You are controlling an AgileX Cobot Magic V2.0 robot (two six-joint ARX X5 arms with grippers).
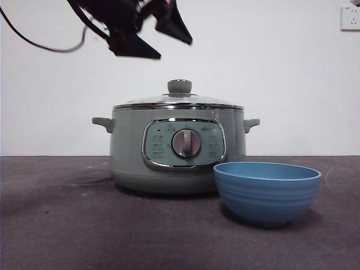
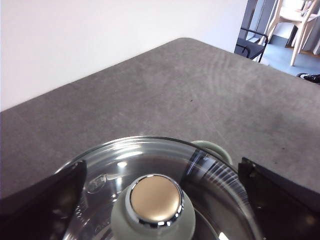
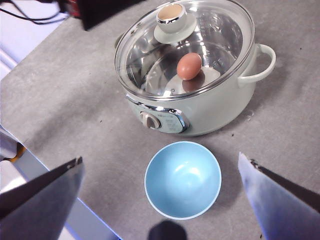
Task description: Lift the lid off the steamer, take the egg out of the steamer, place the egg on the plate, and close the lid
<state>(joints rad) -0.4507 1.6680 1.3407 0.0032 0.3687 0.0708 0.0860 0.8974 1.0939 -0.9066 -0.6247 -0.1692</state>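
The pale green steamer (image 1: 126, 152) stands on the grey table with its glass lid (image 1: 178, 101) on it. My left gripper (image 1: 173, 48) hangs open above the lid. In the left wrist view the jaws (image 2: 162, 165) stand wide on either side of the lid's knob (image 2: 155, 200), apart from it. My right gripper (image 3: 160, 157) is open and empty, high above the table. Its view shows the steamer (image 3: 220, 110), the lid (image 3: 220, 35), a brown egg (image 3: 189, 66) inside under the glass, and the blue bowl (image 3: 182, 179) that serves as the plate. The bowl (image 1: 266, 194) stands just in front of the steamer, to its right.
A wall socket (image 1: 350, 18) is on the white wall behind. The table's edge runs along one side in the right wrist view (image 3: 30, 155). Chairs (image 2: 295, 20) stand beyond the table's far corner.
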